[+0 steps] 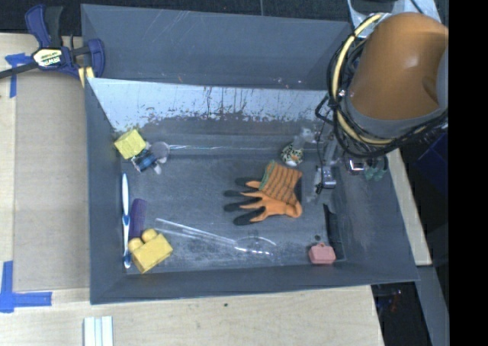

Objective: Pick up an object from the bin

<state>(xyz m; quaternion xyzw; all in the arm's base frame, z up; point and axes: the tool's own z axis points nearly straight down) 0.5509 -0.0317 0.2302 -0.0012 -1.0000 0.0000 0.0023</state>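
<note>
Camera view is showing the grey bin (99, 184) with all its contents lying loose on the floor. Near the far left corner a yellow block (130, 143) is sitting. Along the left wall a white and blue toothbrush (126, 219) is lying with a purple cylinder (138, 219) just beside it. A yellow toy brick (151, 250) is resting in the near left corner. Right of the middle an orange and black glove (268, 192) is lying flat, its tips pointing left. A pink block (322, 254) is sitting by the near right corner.

The gripper (326, 181) is hanging low at the right side of the floor, just beside the glove's cuff and under the arm's orange cover (396, 62). Whether it is set wide or narrow I cannot tell, and nothing is showing in its grasp.

Finding: the pick is not yet made. The approach appears largely done, with the glove lying nearest. Closing on a thing and lifting it clear of the bin are remaining.
</note>
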